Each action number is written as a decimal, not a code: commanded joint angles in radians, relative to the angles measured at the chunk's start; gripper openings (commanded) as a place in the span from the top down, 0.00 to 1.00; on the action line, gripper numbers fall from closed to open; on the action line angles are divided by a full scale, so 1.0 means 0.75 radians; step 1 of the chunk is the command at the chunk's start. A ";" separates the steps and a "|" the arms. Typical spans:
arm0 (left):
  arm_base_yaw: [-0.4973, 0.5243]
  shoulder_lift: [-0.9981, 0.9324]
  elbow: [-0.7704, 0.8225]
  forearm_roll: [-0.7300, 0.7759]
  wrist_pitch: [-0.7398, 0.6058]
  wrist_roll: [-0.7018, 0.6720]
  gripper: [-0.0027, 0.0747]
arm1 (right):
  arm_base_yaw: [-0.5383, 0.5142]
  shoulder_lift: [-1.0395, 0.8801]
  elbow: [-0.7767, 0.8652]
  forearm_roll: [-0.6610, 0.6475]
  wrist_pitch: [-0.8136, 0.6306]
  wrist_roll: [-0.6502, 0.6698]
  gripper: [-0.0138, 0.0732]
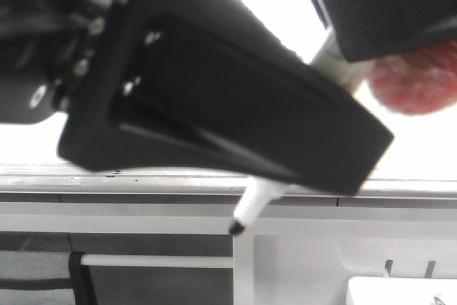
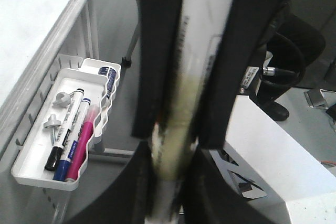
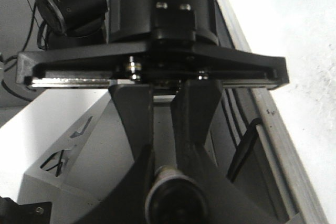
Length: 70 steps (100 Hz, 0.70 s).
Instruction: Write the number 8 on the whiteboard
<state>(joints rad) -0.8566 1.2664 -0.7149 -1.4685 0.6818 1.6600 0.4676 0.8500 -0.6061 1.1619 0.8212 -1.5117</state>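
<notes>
Front view: a big black hand (image 1: 235, 126) fills most of the frame, and a white marker (image 1: 253, 205) with a black tip pokes out below it, pointing down and to the left. The tip hangs in open air in front of the grey edge rail, not touching any writing surface. A second dark body sits at the upper right of the hand, with a blurred red object (image 1: 418, 80) just beside it. The whiteboard (image 1: 414, 144) shows only as a glaring white strip behind the hand; no drawn 8 can be made out there, though glare and the hand hide most of it.

Left wrist view: the left hand (image 2: 184, 77) is closed narrow on the marker (image 2: 191, 66), whose white barrel runs between the two black fingers (image 2: 157, 56). Off to one side of the hand a white tray (image 2: 37, 169) hangs on the board's rail, holding black, blue and pink markers. The board (image 2: 31, 9) is seen edge-on, with no line visible.

Right wrist view: the right hand (image 3: 164, 145) has its fingers drawn close together, and a dark round thing sits at their tips; I cannot tell whether it is gripped. The board (image 3: 294, 40) beside it shows bare white with faint specks.

Judgement: the marker is in hand, but no 8 shows, so the writing seems still to be done.
</notes>
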 commanded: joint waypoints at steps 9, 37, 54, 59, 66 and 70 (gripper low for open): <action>-0.002 -0.014 -0.041 -0.100 0.046 -0.044 0.99 | 0.000 -0.010 -0.044 0.081 0.001 0.019 0.62; 0.014 -0.148 0.049 -0.110 -0.015 -0.052 0.99 | -0.003 -0.217 -0.046 -0.107 -0.181 0.229 0.22; 0.042 -0.252 0.175 -0.237 -0.216 -0.070 0.99 | -0.003 -0.418 -0.046 -0.400 -0.316 0.472 0.59; 0.044 -0.252 0.200 -0.277 -0.251 -0.070 0.99 | -0.003 -0.474 -0.046 -0.456 -0.337 0.520 0.78; 0.044 -0.249 0.221 -0.338 -0.288 -0.070 0.99 | -0.003 -0.530 -0.046 -0.503 -0.360 0.565 0.92; 0.044 -0.249 0.221 -0.378 -0.325 -0.070 0.99 | -0.003 -0.553 -0.046 -0.511 -0.380 0.598 0.91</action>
<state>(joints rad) -0.8251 1.0988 -0.5320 -1.6466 0.4677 1.6168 0.4667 0.4691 -0.6061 0.7962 0.6212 -1.1249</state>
